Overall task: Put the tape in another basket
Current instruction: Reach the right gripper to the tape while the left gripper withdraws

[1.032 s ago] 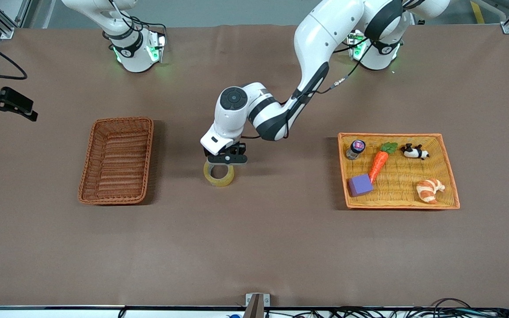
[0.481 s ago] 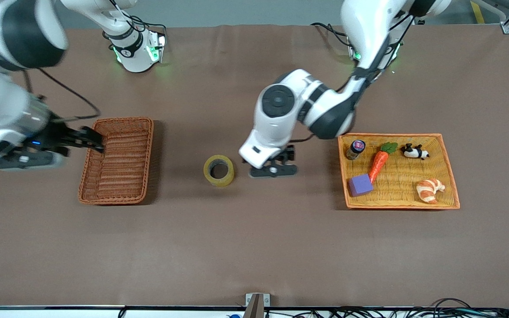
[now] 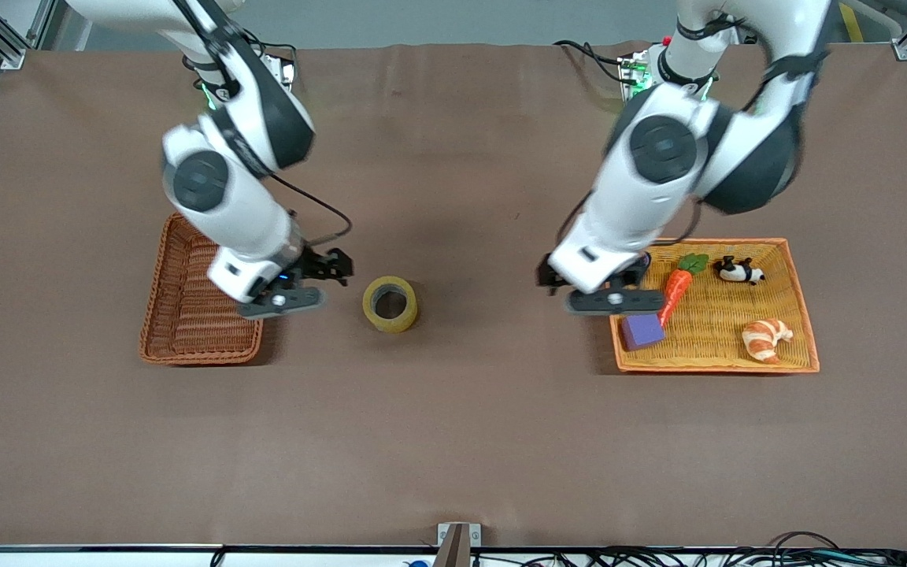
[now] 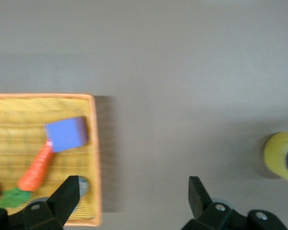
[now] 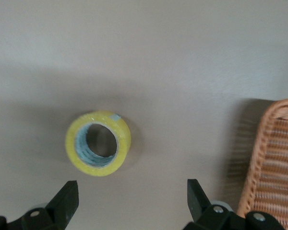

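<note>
Brown table: tape outside reddish basket.

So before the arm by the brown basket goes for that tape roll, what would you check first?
1. Tape free on the table, lying flat, hole up: ok.
2. Right gripper open, holding nothing: ok.
3. Right gripper lined up over the tape: not ok; it is between the tape and the reddish-brown wicker basket.
4. Left gripper clear of the tape: ok; open, over the orange tray's edge beside the purple block.
5. Room in the wicker basket: ok; it is empty.
</note>
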Motion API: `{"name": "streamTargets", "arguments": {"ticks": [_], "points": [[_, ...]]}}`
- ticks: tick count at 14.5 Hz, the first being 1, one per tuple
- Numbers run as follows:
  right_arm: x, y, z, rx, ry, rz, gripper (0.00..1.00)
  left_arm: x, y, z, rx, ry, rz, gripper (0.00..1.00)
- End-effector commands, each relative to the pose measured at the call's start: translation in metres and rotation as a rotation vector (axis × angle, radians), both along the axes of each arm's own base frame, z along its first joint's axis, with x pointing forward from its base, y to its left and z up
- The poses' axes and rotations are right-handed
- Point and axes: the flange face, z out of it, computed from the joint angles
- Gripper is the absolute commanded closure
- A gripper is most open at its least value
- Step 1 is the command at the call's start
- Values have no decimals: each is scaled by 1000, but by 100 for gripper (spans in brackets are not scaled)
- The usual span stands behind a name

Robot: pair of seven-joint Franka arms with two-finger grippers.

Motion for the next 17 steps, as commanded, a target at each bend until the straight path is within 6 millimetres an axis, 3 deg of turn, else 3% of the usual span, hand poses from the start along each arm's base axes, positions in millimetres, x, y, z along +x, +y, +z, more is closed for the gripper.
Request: {"name": "streamTargets", "arguments": {"ticks": [1,5,8,11,17], "points": [[-6,21,-46,-75,18,47,0,-18,63,44,11,-14,-19,0],[-15,58,-111,-22,-14,-11,0,-20,147,98,23,-46,-15,0],[-25,60,-132,-37,-23,1,0,-26,193,122,36,-58,-28,0],[-46,58,-160,13,-80,44,0,-40,209,139,48,-40,-49,0],[-45,51,-165,-18,-98,80,5,-36,230,141,8,-19,-8,0]]}}
